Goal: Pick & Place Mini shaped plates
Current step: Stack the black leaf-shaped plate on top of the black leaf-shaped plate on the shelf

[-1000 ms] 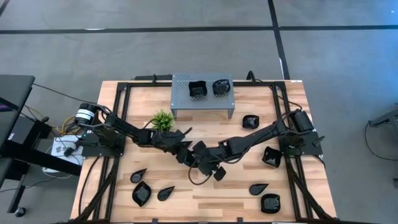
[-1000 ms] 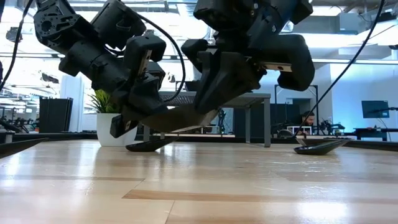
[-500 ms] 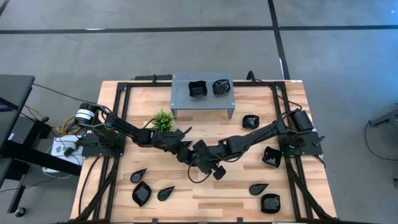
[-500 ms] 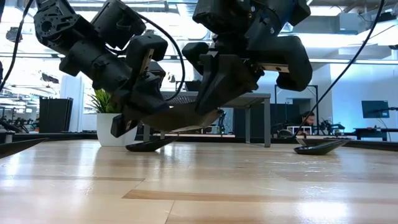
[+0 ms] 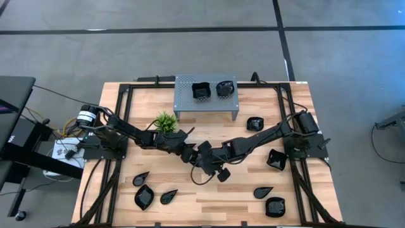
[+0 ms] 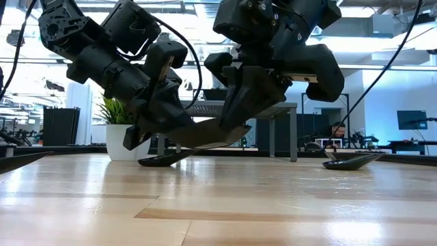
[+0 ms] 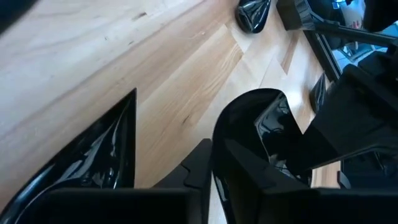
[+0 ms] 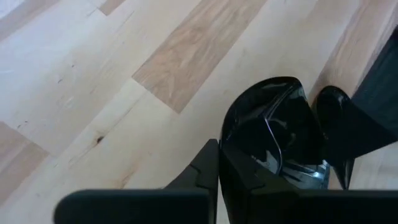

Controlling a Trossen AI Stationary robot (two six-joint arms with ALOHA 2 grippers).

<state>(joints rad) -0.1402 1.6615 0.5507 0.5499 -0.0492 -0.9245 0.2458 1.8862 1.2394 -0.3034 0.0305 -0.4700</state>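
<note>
On the grey stand [image 5: 205,95] at twelve o'clock sit two plates [image 5: 211,90]; seven lie scattered on the bench [image 5: 209,193]. Right claw [image 6: 235,131] is clamped on a mid-air plate [image 6: 205,135]; left claw [image 6: 164,130] cannot tell.

A pale wooden table [image 5: 209,202] lies beneath the jaws, boxed in by black frame rails [image 5: 119,101]. Just beyond the jaws, toward the left arm's side, a small green plant [image 5: 166,120] stands in a white pot [image 6: 121,152]. Farther beyond them, at the table's far edge, sits a grey perforated metal stand [image 5: 209,109] on thin legs. Well off to the left of the jaws, past the table's edge, a white box [image 5: 63,151] trails cables beside a black cart [image 5: 16,120] on grey floor [image 5: 190,50]
</note>
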